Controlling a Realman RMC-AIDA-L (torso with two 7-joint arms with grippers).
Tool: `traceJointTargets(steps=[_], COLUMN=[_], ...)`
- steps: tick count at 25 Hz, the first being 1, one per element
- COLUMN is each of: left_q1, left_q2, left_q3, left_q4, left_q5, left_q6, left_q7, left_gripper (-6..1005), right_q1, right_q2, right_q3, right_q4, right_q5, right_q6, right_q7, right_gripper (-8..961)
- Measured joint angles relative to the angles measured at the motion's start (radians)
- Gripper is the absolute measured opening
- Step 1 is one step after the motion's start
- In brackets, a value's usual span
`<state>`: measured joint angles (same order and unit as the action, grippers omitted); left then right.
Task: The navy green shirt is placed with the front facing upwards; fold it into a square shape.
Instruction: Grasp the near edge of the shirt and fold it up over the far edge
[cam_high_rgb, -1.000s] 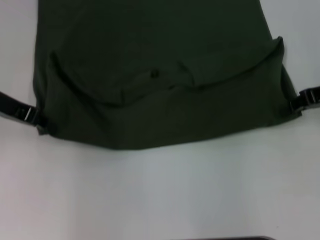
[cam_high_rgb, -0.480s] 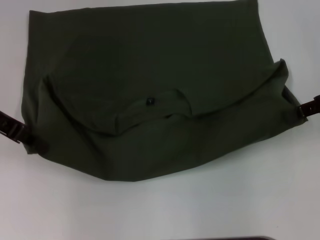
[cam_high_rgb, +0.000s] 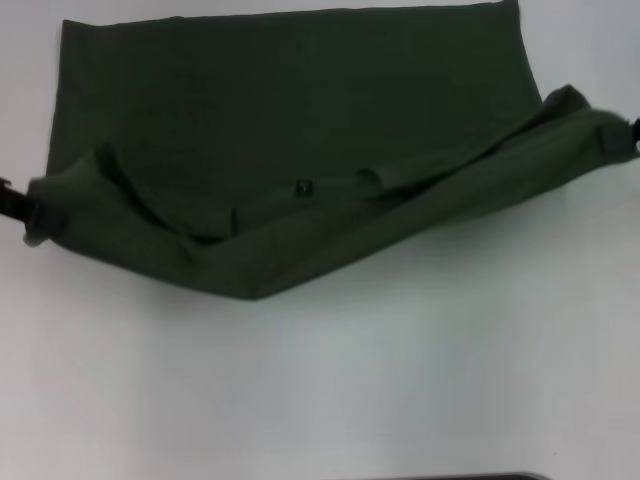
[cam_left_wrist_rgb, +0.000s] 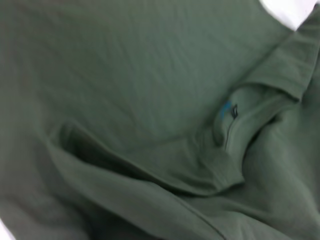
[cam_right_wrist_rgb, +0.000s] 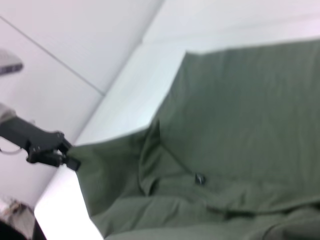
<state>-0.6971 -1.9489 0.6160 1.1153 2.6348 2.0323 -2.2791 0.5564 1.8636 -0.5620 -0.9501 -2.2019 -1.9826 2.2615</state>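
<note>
one navy green shirt (cam_high_rgb: 300, 130), near edge lifted, two grippers, left gripper (cam_high_rgb: 35, 212), right gripper (cam_high_rgb: 612, 135)

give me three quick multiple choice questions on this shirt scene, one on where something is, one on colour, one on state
1. Where are the two grippers on the shirt?
A. Both at its middle
B. One at each side end of its near edge
C. Both on the far edge

2. What colour is the shirt?
A. Dark olive green
B. Bright red
C. White

3. How does the near part of the shirt lie?
A. Flat on the table
B. Rolled into a ball
C. Lifted and sagging between the grippers

Answers:
1. B: in the head view the left gripper pinches the left end and the right gripper the right end.
2. A: the cloth is dark olive green against the white table.
3. C: the held edge hangs in a curve, dipping lowest in the middle, with the collar folded over.
</note>
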Motion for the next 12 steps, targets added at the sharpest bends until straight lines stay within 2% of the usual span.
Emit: traceJointTargets(steps=[8,12], left_q1=[0.012,0.02], left_q2=[0.02,0.023], left_q3=[-0.144,-0.151], left_q4=[0.047,0.039], left_q5=[-0.094,-0.094], left_q6=[0.004,-0.004], left_q7=[0.009,0.012], left_gripper=[122,122], right_q1=[-0.001,-0.004], right_q2=[-0.015,-0.018], right_q3=[0.083,0.116], right_q4=[-0.01,-0.01], right_q5=[0.12,0.126], right_q6=[0.0,0.001], right_q7=[0.009,0.008], right_gripper=[47,47])
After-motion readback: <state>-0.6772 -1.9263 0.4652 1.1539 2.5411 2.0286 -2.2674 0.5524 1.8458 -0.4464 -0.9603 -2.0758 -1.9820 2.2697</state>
